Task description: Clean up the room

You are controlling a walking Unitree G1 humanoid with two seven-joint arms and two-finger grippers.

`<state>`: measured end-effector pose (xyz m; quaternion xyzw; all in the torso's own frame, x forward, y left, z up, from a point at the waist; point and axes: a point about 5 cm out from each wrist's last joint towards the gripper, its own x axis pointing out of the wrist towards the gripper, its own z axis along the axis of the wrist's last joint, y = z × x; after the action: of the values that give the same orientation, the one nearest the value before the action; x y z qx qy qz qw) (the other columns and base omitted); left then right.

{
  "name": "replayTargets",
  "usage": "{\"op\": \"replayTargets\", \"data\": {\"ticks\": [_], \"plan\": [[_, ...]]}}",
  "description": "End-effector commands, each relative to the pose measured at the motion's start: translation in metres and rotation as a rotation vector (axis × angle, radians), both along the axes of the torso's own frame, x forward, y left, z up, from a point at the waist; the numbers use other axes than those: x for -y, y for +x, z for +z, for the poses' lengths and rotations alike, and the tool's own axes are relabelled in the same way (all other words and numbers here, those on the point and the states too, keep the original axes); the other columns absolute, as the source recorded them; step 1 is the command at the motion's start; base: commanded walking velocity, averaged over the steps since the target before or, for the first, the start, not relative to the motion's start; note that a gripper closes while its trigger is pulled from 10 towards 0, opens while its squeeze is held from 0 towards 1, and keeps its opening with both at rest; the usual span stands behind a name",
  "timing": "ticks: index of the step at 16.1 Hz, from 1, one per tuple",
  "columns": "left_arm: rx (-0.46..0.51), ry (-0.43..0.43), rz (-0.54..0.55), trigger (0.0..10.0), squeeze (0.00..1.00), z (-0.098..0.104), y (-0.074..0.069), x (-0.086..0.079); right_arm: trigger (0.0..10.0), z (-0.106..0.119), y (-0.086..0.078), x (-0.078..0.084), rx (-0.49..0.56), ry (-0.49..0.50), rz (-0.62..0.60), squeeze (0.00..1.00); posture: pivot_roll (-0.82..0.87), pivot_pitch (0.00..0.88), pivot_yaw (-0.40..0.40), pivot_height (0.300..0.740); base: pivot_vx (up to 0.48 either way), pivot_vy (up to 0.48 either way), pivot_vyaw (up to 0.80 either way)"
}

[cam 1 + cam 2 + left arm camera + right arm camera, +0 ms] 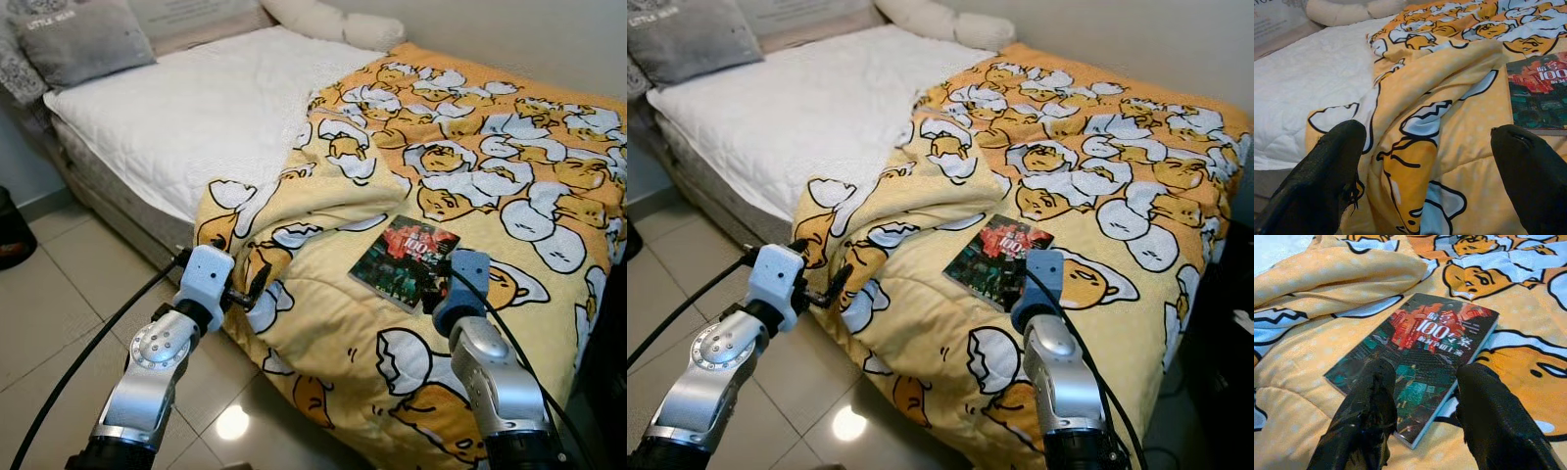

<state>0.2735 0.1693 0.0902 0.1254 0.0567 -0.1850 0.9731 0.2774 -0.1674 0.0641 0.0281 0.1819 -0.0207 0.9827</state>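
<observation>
One bed (pixel 147 117), one yellow egg-print blanket (pixel 490 147) over its right half, two pillows at the head. One book (pixel 404 260) lies flat on blanket. Right gripper (pixel 1422 401): jaws apart, straddling book's near end, holding nothing. Left gripper (pixel 1425 171): jaws wide apart at blanket fold, empty.

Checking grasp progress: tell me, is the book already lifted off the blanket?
No, the book lies flat on the yellow blanket, right gripper fingers open above it.
</observation>
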Motion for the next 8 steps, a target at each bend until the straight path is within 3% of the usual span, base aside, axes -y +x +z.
{"op": "replayTargets", "data": {"ticks": [1, 4, 8], "plan": [[0.019, -0.019, -0.005, 10.0, 0.00, 0.0056, 0.0049, 0.0011, 10.0, 0.0010, -0.0018, 0.0027, 0.003, 0.013, -0.019, 0.00, -0.05, 0.000, 0.003, 0.740, 0.000, 0.000, 0.00], [0.019, -0.040, 0.000, 10.0, 0.00, 0.0052, 0.0050, 0.0008, 10.0, 0.0001, -0.0034, 0.0024, 0.001, 0.015, -0.018, 0.00, -0.06, 0.000, 0.003, 0.740, 0.000, 0.000, -0.80], [0.011, -0.048, -0.004, 10.0, 0.00, 0.0028, 0.0026, 0.0011, 10.0, 0.0017, -0.0033, -0.0004, 0.009, 0.009, 0.008, 0.00, -0.06, 0.000, -0.005, 0.740, 0.255, 0.000, 0.00]]}}
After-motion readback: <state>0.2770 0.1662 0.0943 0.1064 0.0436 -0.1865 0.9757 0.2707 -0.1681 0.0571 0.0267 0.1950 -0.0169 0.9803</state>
